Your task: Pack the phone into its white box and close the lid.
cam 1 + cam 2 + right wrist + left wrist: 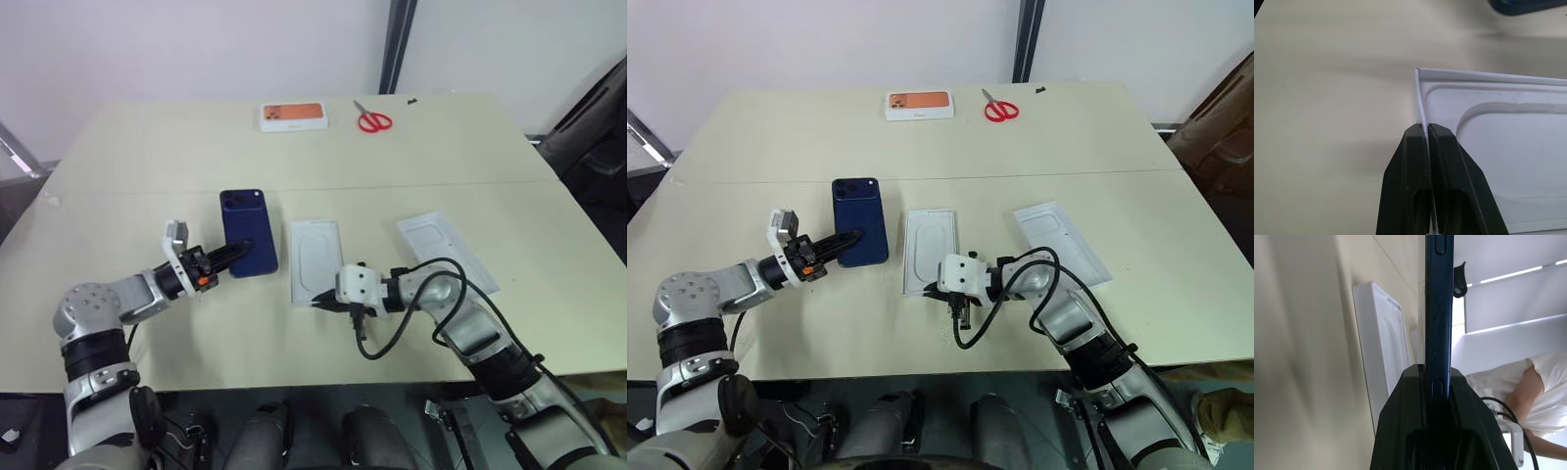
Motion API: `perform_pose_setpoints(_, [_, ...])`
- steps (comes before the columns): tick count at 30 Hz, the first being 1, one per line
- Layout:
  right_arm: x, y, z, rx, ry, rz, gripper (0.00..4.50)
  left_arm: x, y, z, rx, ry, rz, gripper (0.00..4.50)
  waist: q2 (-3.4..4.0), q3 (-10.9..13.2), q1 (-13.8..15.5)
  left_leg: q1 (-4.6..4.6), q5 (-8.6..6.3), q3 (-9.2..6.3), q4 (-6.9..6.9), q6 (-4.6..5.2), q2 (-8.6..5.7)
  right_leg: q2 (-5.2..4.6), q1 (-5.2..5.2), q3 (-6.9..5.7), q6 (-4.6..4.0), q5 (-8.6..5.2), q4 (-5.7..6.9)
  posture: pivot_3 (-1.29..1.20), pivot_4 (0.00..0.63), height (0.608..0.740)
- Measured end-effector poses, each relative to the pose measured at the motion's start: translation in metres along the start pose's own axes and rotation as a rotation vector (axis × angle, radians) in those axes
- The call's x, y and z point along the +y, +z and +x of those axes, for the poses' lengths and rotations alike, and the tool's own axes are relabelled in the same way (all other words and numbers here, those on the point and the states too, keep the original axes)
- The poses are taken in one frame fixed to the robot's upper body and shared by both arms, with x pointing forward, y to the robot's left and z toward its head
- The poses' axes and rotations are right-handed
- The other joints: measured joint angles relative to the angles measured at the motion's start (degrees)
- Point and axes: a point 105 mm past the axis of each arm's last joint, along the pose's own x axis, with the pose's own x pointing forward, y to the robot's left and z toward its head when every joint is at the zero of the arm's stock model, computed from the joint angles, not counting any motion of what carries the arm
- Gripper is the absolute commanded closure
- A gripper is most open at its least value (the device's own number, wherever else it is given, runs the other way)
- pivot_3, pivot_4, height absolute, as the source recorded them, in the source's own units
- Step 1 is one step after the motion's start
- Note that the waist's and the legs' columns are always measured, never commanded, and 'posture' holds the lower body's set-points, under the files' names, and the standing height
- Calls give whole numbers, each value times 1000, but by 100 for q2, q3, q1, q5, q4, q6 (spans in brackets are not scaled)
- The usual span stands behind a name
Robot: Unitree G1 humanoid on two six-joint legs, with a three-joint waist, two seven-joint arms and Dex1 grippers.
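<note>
My left gripper [238, 253] is shut on the left long side of the dark blue phone [248, 231], which shows its glossy back, camera cluster at the far end. In the left wrist view the phone [1439, 308] stands edge-on between the fingers [1400, 431]. Just right of it the white box [315, 260] lies flat on the table, with a white insert with a rounded recess showing inside. My right gripper [1425, 128] is shut on the thin white wall at the box's near left corner [1419, 93]. The white lid [446, 250] lies open side up further right.
At the table's far edge sit an orange-topped white box [293, 116] and red scissors [373, 120]. A black cable [392, 333] loops beside my right wrist. A person's white sleeve [1547, 387] shows beyond the table in the left wrist view.
</note>
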Motion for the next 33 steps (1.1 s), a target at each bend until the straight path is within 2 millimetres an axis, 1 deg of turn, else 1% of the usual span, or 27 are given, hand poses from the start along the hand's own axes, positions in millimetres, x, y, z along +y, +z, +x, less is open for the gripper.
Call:
perform_pose_setpoints(4, [2, 0, 0, 0, 8, 11, 4464, -1, -1, 0, 5, 0, 5, 4500, 0, 0, 1, 0, 0, 0, 0, 0, 0, 0, 1, 0, 0, 0, 0, 0, 150, 734])
perform_pose_setpoints(8, [13, 3, -1, -9, 50, 17, 4464, -2, -2, 2, 10, -6, 4, 4500, 0, 0, 4, 0, 0, 0, 0, 0, 0, 0, 1, 0, 0, 0, -1, 0, 150, 734])
perform_pose_setpoints(12, [18, 8, 8, -18, 52, 30, 4464, -9, -9, 10, 34, -40, -3, 4500, -1, 0, 3, 0, 0, 0, 0, 0, 0, 0, 1, 0, 0, 0, 0, 0, 150, 734])
perform_pose_setpoints(13, [19, 8, 9, -18, 56, 39, 3822, -10, -11, 12, 41, -48, -2, 4500, -1, 0, 2, 0, 0, 0, 0, 0, 0, 0, 1, 0, 0, 0, 0, 0, 150, 734])
perform_pose_setpoints(14, [20, 9, 11, -22, 58, 54, 3532, -12, -12, 13, 46, -49, 1, 4500, -1, 1, 3, 0, 0, 0, 0, 0, 0, 0, 1, 0, 0, 0, 0, 0, 150, 734])
perform_pose_setpoints(18, [20, 12, 14, -39, 51, 89, 1525, -15, -15, 16, 60, -50, 13, 4500, -1, 1, 3, 0, 0, 0, 1, 0, 0, 0, 1, 0, 0, 0, 0, 0, 150, 734])
perform_pose_setpoints(20, [17, 13, 11, -43, 26, 92, 378, -16, -17, 17, 68, -44, 18, 4500, -2, 1, 4, 0, 0, 0, 1, 0, 0, 0, 1, 0, 0, 0, 0, 0, 150, 734])
perform_pose_setpoints(21, [14, 13, 9, -45, 9, 92, 35, -17, -18, 17, 73, -46, 17, 4500, -2, 1, 7, 0, 0, 0, 1, 0, 0, 0, 2, 0, 0, 0, 0, 0, 150, 734])
perform_pose_setpoints(24, [4, 14, -3, -56, -39, 92, 35, -18, -21, 19, 80, -46, 19, 4500, -2, 1, 19, 0, 0, 0, 2, 0, -1, -1, 3, 0, 0, 0, -1, 0, 150, 734])
perform_pose_setpoints(27, [-12, 17, -30, -89, -116, 100, 35, -17, -31, 22, 86, -50, 10, 4500, -4, 2, 30, 0, -1, 0, 3, 1, -1, -2, 9, -2, 0, 0, -5, 0, 150, 734])
perform_pose_setpoints(28, [-16, 14, -43, -93, -146, 110, 35, -15, -35, 24, 90, -45, 2, 4500, -6, 2, 38, 0, -1, -1, 3, 2, -1, -2, 10, -3, 0, 0, -6, 0, 150, 734])
perform_pose_setpoints(30, [-17, 3, -59, -63, -174, 112, 35, -11, -42, 25, 106, -26, -3, 4500, -7, 3, 28, 1, -1, 0, 2, 2, -1, -2, 11, -2, 0, 0, -6, 0, 150, 734])
perform_pose_setpoints(32, [-16, -12, -69, -26, -190, 134, 35, -8, -47, 26, 115, -9, -10, 4500, -7, 3, 18, 2, -1, 1, 0, 3, 0, -1, 9, -1, 0, 0, -5, 0, 150, 734])
perform_pose_setpoints(33, [-16, -16, -70, -17, -194, 141, 35, -8, -48, 27, 120, -8, -11, 4500, -7, 3, 8, 2, -1, 2, 0, 3, 0, 0, 8, 0, 0, 0, -4, 0, 150, 734])
